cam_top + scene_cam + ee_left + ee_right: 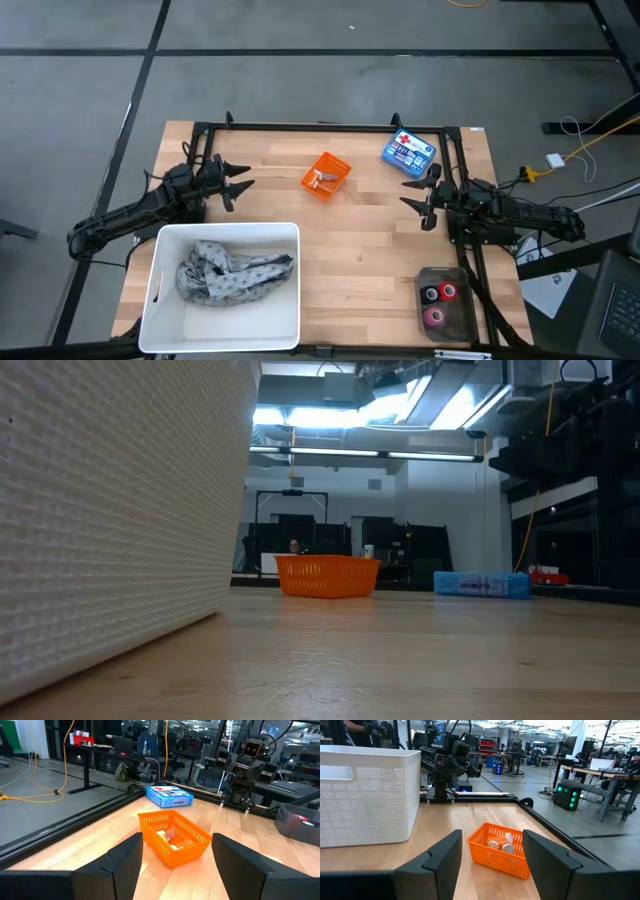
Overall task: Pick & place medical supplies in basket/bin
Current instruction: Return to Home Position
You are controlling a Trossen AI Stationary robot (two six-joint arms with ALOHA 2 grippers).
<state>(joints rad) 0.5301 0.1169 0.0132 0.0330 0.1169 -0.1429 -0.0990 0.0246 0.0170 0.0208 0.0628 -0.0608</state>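
The flat blue box near the worktop's far right corner bears a red cross and a white label (its print is too small to read). The small square bright-orange latticed plastic basket sits by the middle of the far edge, holding tiny clear-wrapped pieces. The large white perforated tub at the near left corner holds the crumpled grey patterned cloth; in the low view its wall hides much of the worktop. The dark see-through bin at the near right corner holds red, pink and black rolls, partly obscured. The left gripper by the left edge and the right gripper by the right edge both hang spread and empty.
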